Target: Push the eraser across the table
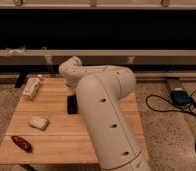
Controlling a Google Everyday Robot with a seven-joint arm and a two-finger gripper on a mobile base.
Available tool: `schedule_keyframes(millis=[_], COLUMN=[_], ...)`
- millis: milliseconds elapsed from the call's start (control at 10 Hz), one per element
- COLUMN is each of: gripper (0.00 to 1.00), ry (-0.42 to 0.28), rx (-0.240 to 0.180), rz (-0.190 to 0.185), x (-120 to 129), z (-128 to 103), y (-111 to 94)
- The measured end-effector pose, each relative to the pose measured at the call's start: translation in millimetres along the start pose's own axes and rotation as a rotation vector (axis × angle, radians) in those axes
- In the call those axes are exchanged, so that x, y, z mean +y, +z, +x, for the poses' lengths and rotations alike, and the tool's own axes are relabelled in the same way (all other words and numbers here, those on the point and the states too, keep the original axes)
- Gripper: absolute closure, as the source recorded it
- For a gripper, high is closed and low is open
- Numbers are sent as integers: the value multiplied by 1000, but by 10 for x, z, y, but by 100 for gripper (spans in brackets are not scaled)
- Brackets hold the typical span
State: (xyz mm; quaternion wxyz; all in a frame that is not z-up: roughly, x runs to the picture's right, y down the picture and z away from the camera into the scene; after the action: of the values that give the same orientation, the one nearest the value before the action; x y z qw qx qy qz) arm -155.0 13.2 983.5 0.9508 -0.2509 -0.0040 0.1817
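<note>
One eraser (71, 104) sat touching-close to the gripper (76, 96), its opening impossible to tell, one beige block (38, 122), one red oblong (22, 143) lay well apart from it.

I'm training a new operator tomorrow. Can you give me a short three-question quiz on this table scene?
1. True or false: the eraser lies on the table, right beside the robot arm.
2. Which item is nearest the table's front-left corner? A. white-beige block B. dark red object C. eraser
3. The gripper is lowered over the table; which item is it closest to?
Key: 1 true; 2 B; 3 the eraser.
</note>
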Motion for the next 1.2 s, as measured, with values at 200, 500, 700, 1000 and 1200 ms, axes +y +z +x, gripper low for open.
schedule_keyframes(millis=[200, 500, 700, 1000, 1200], gripper=[100, 100, 100, 100, 100], ry=[-12, -29, -34, -48, -50], rx=[23, 51, 58, 53, 52], rz=[-19, -56, -73, -107, -131], x=[119, 341, 421, 551, 618], z=[71, 107, 111, 105, 157], y=[10, 37, 36, 10, -21])
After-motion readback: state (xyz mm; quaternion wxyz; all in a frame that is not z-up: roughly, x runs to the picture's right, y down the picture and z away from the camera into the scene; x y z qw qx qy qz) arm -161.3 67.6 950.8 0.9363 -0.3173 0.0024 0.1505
